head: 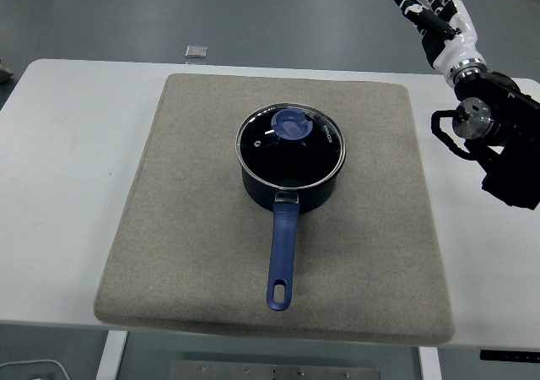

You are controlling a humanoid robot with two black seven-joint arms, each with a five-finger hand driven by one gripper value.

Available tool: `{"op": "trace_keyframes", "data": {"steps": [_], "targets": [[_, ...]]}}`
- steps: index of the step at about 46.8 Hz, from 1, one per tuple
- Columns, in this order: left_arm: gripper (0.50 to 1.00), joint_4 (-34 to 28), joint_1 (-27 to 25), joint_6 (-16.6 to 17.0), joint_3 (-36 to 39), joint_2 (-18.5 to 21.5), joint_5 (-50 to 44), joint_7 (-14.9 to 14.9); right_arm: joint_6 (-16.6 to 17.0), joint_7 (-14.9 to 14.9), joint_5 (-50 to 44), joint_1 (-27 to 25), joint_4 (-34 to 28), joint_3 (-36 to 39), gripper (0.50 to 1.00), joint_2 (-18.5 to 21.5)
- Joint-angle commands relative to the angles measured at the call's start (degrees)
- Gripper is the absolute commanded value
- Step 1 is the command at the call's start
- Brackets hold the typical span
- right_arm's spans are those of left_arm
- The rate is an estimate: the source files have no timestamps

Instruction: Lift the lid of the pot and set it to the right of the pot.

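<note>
Lid (290, 143) sits closed on the pot (291, 181); right hand (439, 21) hovers far up-right of the pot, fingers spread, holding nothing.

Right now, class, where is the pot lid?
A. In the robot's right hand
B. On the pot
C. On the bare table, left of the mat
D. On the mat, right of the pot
B: the lid sits closed on the pot, its blue knob up, while the right hand is raised, open and empty, far off at the upper right.
</note>
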Motion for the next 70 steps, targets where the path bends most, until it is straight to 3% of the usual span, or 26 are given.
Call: {"op": "trace_keyframes", "data": {"steps": [1,28,38,54,70], "targets": [[1.0,0.0,0.0,0.0,0.0,0.0,0.0,0.0,-0.1,0.0,-0.1,0.1,0.2,0.0,0.901,-0.1],[1.0,-0.1,0.0,0.0,0.0,0.0,0.0,0.0,0.7,0.0,-1.1,-0.4,0.2,-0.9,0.901,-1.2],[1.0,-0.1,0.0,0.0,0.0,0.0,0.0,0.0,3.5,1.3,-11.2,1.4,0.1,-0.9,0.901,-4.2],[1.0,-0.1,0.0,0.0,-0.1,0.0,0.0,0.0,11.6,2.9,-24.0,6.9,0.3,-0.9,0.901,-9.2],[1.0,-0.1,0.0,0.0,-0.1,0.0,0.0,0.0,22.6,9.9,-38.1,15.5,4.0,-1.0,0.897,-13.7]]}}
